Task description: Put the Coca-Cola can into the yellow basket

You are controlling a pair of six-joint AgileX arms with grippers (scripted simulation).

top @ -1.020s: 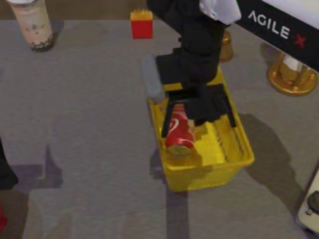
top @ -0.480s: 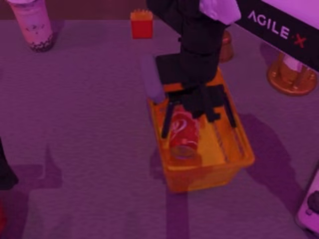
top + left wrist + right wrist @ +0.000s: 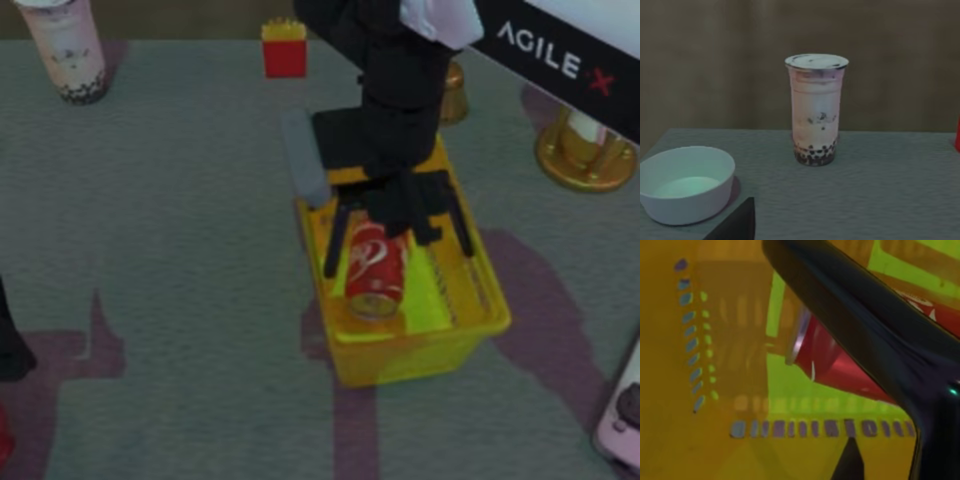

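The right gripper (image 3: pixel 385 235) is open, and the can (image 3: pixel 375 265) lies loose inside the basket (image 3: pixel 420 355), near its left wall. Left loose, the can could roll against the slotted wall.

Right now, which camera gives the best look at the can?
The top view: the can shows almost whole inside the basket, under the right gripper. The right wrist view catches only part of it behind a dark finger. The left wrist view misses it.

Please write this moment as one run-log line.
right gripper: over yellow basket | Coca-Cola can: inside basket | fingers: open | left arm: parked
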